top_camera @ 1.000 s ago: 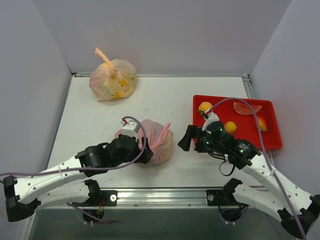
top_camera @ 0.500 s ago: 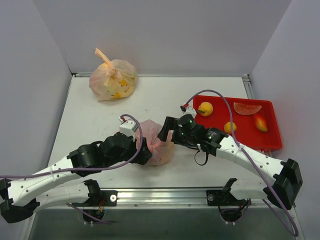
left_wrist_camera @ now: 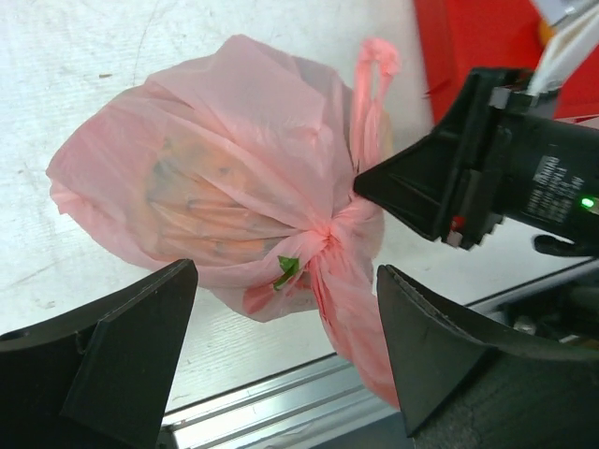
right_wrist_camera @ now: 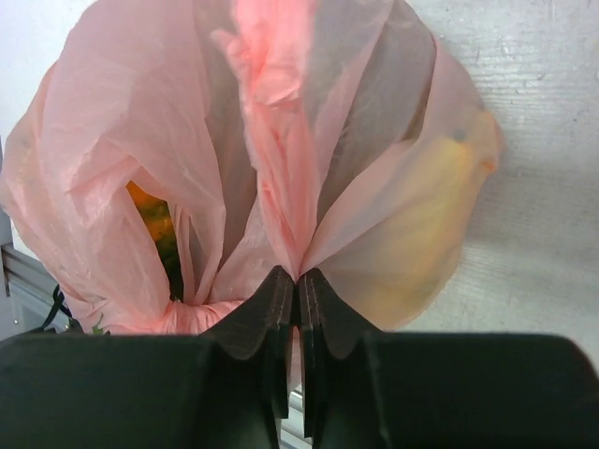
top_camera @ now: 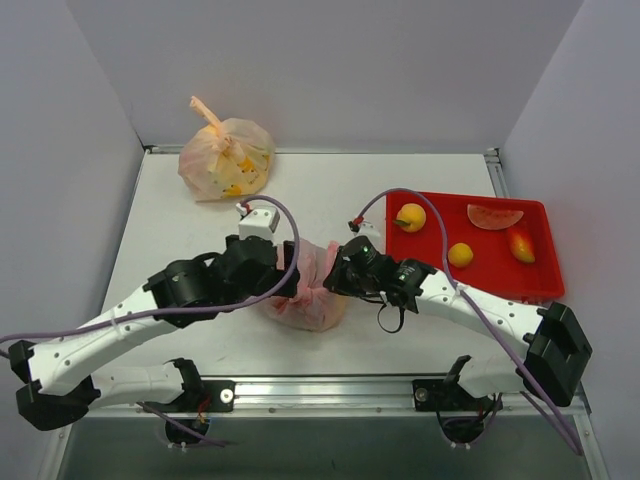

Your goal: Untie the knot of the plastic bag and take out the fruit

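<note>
Robot lab test cell. White table boxed on three sides by plain grey partition walls. Aluminium rail along near edge; two white-and-black robot arms mounted there. Purple cables loop loose. Red plastic tray as prop.

Soft, even light falls from overhead in the top view. The white counter reads bright without blowing out, and the shadows under the arms and the plastic bag are faint and short. Below the counter's near edge the picture turns dim. Lines stay straight into the corners and the focus is sharp throughout.

In the left wrist view the counter at upper left is close to overexposed and the bag is crisp, while the left fingers loom as dark, soft-edged shapes. In the right wrist view light glows through the thin plastic. The right fingers are near-black with little detail, and the bottom band is blurred.
</note>
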### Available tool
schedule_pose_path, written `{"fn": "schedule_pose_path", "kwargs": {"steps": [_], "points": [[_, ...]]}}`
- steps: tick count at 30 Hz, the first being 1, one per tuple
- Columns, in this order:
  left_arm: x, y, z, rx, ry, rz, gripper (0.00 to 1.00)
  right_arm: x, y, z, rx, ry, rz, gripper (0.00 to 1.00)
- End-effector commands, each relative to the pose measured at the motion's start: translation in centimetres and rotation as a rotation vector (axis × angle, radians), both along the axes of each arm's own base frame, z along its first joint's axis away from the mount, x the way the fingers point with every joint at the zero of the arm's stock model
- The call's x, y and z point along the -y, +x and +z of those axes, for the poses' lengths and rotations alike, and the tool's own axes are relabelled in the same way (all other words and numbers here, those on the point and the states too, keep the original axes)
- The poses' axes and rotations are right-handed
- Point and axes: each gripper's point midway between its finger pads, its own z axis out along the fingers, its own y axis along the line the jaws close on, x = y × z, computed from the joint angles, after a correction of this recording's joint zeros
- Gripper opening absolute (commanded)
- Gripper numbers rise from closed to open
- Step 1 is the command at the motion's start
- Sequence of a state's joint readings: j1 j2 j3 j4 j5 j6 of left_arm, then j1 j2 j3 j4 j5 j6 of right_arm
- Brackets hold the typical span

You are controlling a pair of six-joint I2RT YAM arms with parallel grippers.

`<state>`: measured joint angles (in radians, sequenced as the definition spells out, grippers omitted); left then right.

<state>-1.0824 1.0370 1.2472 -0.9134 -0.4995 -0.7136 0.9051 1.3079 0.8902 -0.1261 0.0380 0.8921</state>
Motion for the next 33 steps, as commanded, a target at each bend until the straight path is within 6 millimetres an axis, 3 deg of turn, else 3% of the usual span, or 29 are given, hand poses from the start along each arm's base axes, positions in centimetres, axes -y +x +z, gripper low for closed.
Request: {"fn": "schedule_pose_path", "kwargs": {"steps": [1,5,8,12,17,22,25,26,28,29,33], "points": [[0.3,1.3,-0.9,-0.010,0.100,0.027,0.89,-0.7,1.0,1.0,0.070,-0.017,0.044,0.04],[1.4,3.6,-3.0,-0.065,0.176,0.063,0.89,-1.4,1.6,2.2,0.124,-0.012,0.082,0.00],[1.3,5.5,-3.9,-0.093,0.177,0.130,0.88,-1.7,1.9,3.1,0.173,-0.002,0.108,0.00],[2.9,6.7,-4.4,-0.114,0.127,0.123,0.85,-1.8,2.1,3.9,0.215,0.013,0.125,0.00],[5.7,6.5,-6.0,-0.177,0.086,0.061,0.85,-2.3,2.4,4.5,0.240,0.039,0.141,0.00],[6.1,6.5,-8.4,-0.215,0.102,0.075,0.80,-2.4,2.3,4.5,0.254,0.051,0.144,0.00],[4.5,7.1,-9.7,-0.203,0.148,0.138,0.56,-1.8,2.3,4.4,0.261,0.046,0.126,0.00],[3.5,7.6,-9.4,-0.186,0.145,0.176,0.37,-1.4,2.2,3.9,0.257,0.039,0.121,0.00],[1.9,8.3,-9.5,-0.176,0.146,0.223,0.17,-0.5,2.4,3.9,0.256,0.040,0.096,0.00],[0.5,9.1,-9.0,-0.163,0.132,0.267,0.00,-0.2,2.4,3.8,0.255,0.041,0.090,0.00],[-3.3,10.9,-7.8,-0.115,0.121,0.356,0.00,2.1,2.7,3.1,0.240,0.033,0.034,0.00]]}}
